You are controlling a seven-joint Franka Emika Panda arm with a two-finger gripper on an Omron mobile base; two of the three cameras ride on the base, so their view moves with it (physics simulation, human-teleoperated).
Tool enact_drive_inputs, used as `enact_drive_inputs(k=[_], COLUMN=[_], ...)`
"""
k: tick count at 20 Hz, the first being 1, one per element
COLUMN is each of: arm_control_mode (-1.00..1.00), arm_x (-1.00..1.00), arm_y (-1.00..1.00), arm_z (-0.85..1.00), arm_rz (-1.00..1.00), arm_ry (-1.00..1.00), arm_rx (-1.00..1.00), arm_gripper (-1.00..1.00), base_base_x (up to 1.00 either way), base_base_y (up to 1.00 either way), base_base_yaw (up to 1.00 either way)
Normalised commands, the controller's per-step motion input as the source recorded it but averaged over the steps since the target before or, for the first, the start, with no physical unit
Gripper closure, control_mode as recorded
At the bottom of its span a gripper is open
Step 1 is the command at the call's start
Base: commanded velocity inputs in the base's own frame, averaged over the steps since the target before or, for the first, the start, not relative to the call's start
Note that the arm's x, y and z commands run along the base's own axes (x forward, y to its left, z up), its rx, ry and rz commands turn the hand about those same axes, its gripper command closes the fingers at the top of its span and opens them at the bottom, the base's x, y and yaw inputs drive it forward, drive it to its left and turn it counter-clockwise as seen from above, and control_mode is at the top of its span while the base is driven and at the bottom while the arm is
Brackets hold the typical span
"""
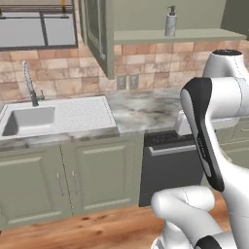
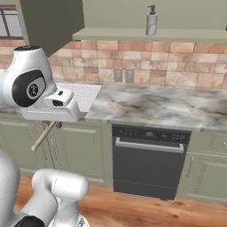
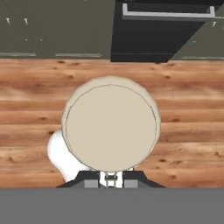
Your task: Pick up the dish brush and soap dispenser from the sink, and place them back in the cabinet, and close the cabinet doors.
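Kitchen with marble table [image 1: 146, 109] and wood floor; soap dispenser [image 2: 151, 21] already on the cabinet [image 2: 146, 34] shelf at 12 o'clock. Pincer [image 3: 111, 178] clamped on the dish brush [image 3: 110, 124]; next, lift it to that shelf

Matt beige brush handle [image 3: 110, 124], marbled counter [image 1: 146, 109], brick-tiled wall [image 2: 177, 62]

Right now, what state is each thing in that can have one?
soap dispenser: upright on the cabinet shelf.
cabinet doors: open.
dish brush: held in the tool, off the counter.
tool: shut on the brush.
sink: basin empty.
dishwasher: closed.
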Motion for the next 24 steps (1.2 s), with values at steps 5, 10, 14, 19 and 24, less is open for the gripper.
enact_drive_inputs(k=[5,10,14,19,24], arm_control_mode=[1.00,1.00,1.00,1.00,1.00], arm_x=[0.00,0.00,0.00,0.00,0.00], arm_y=[0.00,0.00,0.00,0.00,0.00], arm_z=[0.00,0.00,0.00,0.00,0.00], arm_rz=[0.00,0.00,0.00,0.00,0.00], arm_ry=[0.00,0.00,0.00,0.00,0.00], arm_rx=[0.00,0.00,0.00,0.00,0.00], arm_gripper=[1.00,1.00,1.00,1.00,1.00], base_base_x=[0.00,0.00,0.02,0.13,0.26], base_base_y=[-0.66,-0.61,-0.43,-0.09,0.08], base_base_yaw=[0.00,0.00,0.00,0.00,0.00])
